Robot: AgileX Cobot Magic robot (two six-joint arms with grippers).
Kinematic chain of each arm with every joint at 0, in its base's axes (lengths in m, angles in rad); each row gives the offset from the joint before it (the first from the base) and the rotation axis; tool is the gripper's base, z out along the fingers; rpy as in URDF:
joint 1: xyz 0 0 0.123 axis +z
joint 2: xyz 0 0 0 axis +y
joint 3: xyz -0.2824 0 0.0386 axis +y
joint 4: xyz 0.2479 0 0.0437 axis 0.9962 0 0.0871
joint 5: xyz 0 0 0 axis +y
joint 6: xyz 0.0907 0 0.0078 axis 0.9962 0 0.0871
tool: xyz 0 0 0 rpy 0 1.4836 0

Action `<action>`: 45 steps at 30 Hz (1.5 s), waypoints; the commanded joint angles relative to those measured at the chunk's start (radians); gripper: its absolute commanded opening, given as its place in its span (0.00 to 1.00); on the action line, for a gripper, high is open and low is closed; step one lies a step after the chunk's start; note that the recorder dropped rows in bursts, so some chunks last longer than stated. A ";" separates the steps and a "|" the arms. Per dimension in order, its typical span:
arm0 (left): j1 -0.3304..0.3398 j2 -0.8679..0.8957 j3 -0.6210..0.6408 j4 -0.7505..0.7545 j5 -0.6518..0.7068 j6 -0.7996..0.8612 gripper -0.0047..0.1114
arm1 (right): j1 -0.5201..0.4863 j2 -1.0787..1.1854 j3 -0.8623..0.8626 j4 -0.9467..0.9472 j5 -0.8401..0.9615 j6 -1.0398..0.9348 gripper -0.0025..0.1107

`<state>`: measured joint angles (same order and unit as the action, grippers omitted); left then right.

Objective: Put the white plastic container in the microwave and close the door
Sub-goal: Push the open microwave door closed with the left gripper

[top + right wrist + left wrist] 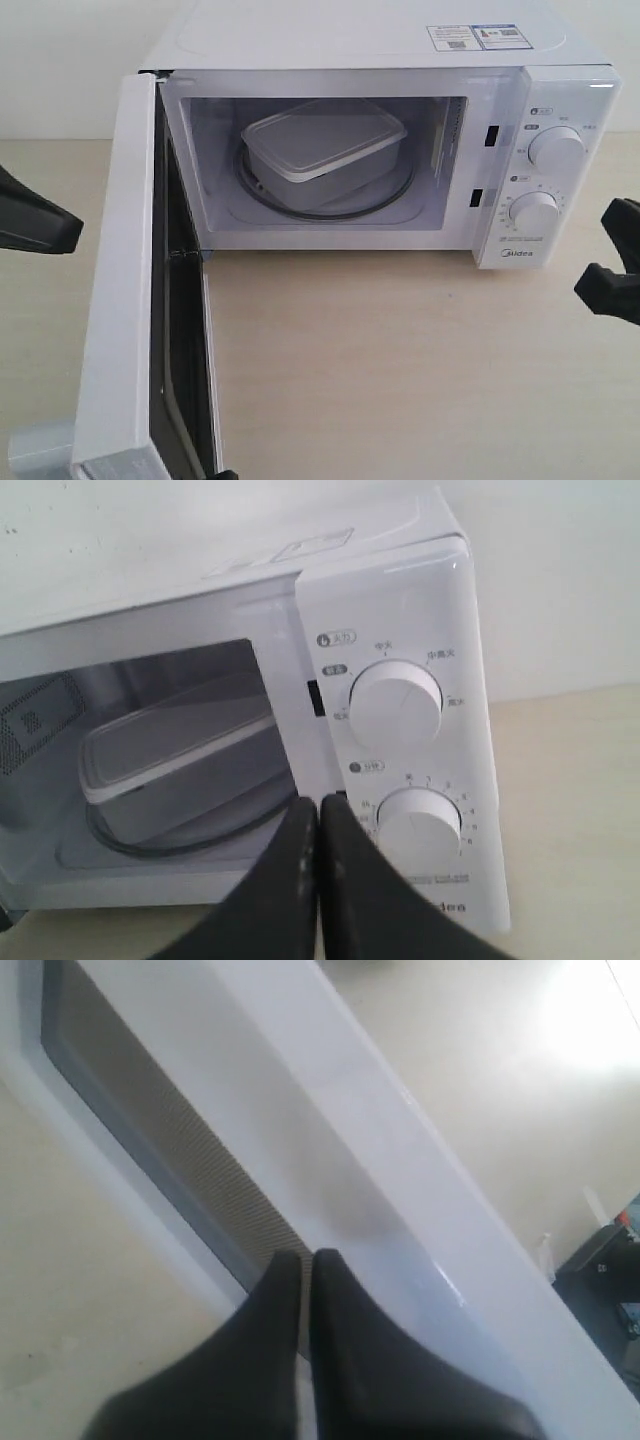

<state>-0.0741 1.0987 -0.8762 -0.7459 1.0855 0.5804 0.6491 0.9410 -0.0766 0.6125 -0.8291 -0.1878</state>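
Both left gripper [305, 1260] and right gripper [318, 805] were pinched together; the rounded white plastic container [322, 148] sat inside the glossy open microwave [350, 40].

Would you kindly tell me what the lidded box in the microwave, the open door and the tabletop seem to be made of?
Rectangular translucent-white lidded box: likely plastic, satin; its walls look dimly see-through.
Open white microwave door: glossy plastic or painted metal, I cannot tell which; it shows soft highlights.
Pale beige tabletop: matte wood or wood-look laminate, with faint grain.
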 commanded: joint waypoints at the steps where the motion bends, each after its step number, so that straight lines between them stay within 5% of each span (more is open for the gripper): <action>1: -0.076 0.031 -0.007 -0.014 -0.034 0.012 0.08 | -0.001 -0.003 -0.007 -0.047 -0.064 0.031 0.02; 24: -0.287 0.212 -0.007 -0.086 -0.367 0.092 0.08 | -0.001 -0.003 -0.245 -0.339 0.100 0.134 0.02; 35: -0.287 0.324 -0.015 -0.287 -0.479 0.279 0.08 | -0.001 -0.023 -0.324 -0.465 0.166 0.181 0.02; 45: -0.287 0.461 -0.174 -0.298 -0.454 0.292 0.08 | -0.001 -0.197 -0.324 -0.465 0.371 0.173 0.02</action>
<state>-0.3569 1.5300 -1.0072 -1.0174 0.6300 0.8643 0.6491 0.7938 -0.3956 0.1589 -0.5526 -0.0136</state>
